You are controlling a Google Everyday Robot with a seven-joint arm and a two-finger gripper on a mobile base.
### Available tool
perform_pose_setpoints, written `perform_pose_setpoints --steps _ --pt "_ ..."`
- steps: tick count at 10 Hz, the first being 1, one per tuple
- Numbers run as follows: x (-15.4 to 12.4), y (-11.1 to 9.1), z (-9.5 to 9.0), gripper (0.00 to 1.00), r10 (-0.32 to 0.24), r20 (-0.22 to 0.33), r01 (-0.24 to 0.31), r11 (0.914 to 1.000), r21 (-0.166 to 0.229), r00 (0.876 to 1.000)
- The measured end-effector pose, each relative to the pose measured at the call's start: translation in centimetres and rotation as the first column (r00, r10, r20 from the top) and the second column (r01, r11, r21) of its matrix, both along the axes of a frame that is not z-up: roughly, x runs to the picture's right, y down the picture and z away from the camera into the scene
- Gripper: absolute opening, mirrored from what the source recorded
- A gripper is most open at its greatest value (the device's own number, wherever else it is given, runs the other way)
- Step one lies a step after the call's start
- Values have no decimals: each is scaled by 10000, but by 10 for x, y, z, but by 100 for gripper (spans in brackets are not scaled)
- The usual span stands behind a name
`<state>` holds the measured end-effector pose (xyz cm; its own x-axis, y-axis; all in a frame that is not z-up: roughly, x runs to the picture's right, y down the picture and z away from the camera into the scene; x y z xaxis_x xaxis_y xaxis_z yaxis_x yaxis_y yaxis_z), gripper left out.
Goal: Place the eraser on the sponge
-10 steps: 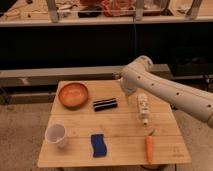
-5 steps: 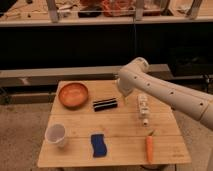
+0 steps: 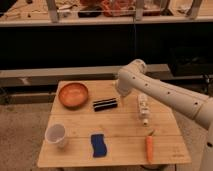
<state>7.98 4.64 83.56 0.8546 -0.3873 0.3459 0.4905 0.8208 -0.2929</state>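
Beside striped oblong eraser (image 3: 105,104), claw (image 3: 121,90).

Pale wooden desk (image 3: 165,125), matt, grain showing. Now the eraser (image 3: 105,104): dull black; the sponge (image 3: 98,145): matt blue foam. The bowl (image 3: 73,95) has a soft sheen (clay or wood, can't tell). Smooth white plastic arm (image 3: 165,95), gripper (image 3: 121,91) at the desk's far edge beside the eraser.

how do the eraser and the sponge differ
The eraser is black with thin white stripes; the sponge is bright blue. The eraser lies crosswise toward the back; the sponge lies lengthwise near the front edge. The gripper is just right of the eraser, far from the sponge. Both lie flat on the table, similar in size.
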Motion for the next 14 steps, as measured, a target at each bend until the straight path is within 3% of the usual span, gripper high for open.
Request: perform_pose_setpoints --steps 10,14 --pt "-13 23 28 80 92 402 -73 9989 -463 9992" --pt "-21 41 44 80 -58 620 112 9962 -865 9981"
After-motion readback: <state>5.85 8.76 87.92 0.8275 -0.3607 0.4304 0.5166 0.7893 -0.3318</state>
